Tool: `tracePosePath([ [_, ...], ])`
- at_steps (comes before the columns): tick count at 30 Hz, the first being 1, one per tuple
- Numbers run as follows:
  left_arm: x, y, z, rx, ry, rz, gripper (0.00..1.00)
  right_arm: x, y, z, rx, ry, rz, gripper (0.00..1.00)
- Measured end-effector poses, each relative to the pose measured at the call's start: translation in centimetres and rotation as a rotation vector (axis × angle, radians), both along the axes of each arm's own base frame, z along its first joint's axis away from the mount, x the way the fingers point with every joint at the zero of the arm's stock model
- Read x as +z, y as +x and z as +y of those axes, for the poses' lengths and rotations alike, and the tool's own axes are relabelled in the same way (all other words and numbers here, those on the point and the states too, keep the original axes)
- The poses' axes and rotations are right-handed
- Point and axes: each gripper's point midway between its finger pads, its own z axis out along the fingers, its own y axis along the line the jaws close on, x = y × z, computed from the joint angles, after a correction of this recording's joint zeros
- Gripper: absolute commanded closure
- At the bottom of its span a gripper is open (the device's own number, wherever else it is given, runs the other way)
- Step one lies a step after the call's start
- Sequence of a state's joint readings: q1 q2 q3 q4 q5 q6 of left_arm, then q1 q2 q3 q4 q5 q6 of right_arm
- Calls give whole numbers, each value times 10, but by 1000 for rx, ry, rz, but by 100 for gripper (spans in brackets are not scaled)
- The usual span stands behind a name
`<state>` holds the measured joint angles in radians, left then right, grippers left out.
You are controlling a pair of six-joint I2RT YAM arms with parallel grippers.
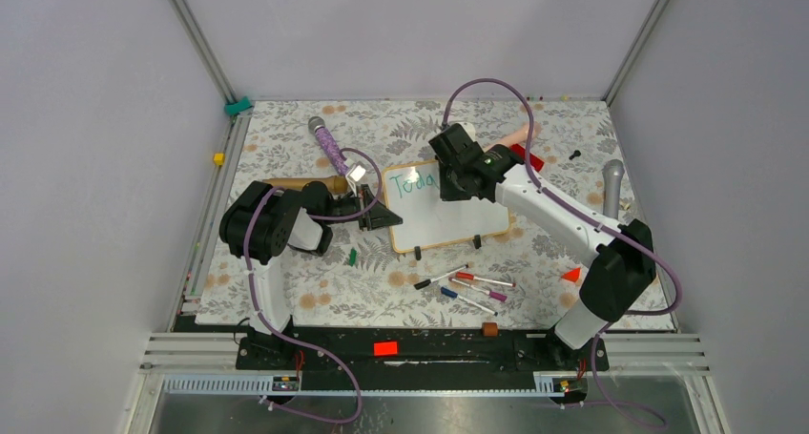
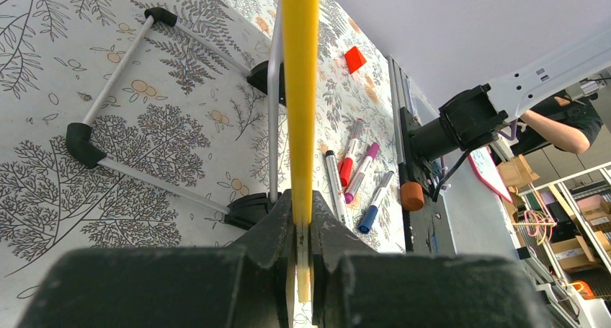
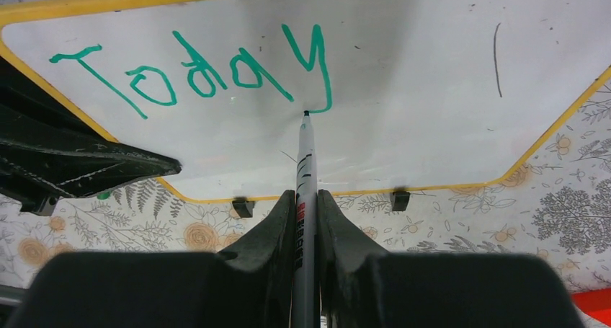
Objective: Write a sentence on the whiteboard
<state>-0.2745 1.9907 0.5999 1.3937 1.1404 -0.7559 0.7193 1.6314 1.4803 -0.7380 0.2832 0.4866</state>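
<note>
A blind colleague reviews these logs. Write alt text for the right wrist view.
The right tool grips a marker whose tip meets the whiteboard at the tail of the y in green handwriting reading "Today". The board has a yellow frame and two black clip feet; a floral tablecloth shows beneath.

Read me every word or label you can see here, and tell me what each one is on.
"Today": green handwriting on the whiteboard.
Print on the marker barrel in the right end effector: too blurred to read.
</note>
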Motion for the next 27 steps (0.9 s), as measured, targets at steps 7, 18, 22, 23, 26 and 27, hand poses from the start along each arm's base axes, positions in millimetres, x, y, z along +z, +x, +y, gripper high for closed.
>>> tracePosePath([
  [7, 0, 0, 0, -2, 0, -1, 100, 5, 0, 7, 17, 36, -3, 100],
  [18, 1, -1, 0, -6, -2, -7, 100, 40, -29, -22, 15, 111, -105, 100],
  [22, 1, -1, 0, -6, -2, -8, 100, 37, -27, -29, -3, 92, -110, 100],
  [23, 1, -1, 0, -6, -2, -8, 100, 36, -27, -30, -6, 87, -110, 100],
  [26, 1, -1, 0, -7, -2, -10, 100, 37, -25, -33, -9, 70, -122, 100],
  [27, 1, -1, 0, -7, -1, -11, 100, 37, -25, -34, -9, 65, -125, 100],
])
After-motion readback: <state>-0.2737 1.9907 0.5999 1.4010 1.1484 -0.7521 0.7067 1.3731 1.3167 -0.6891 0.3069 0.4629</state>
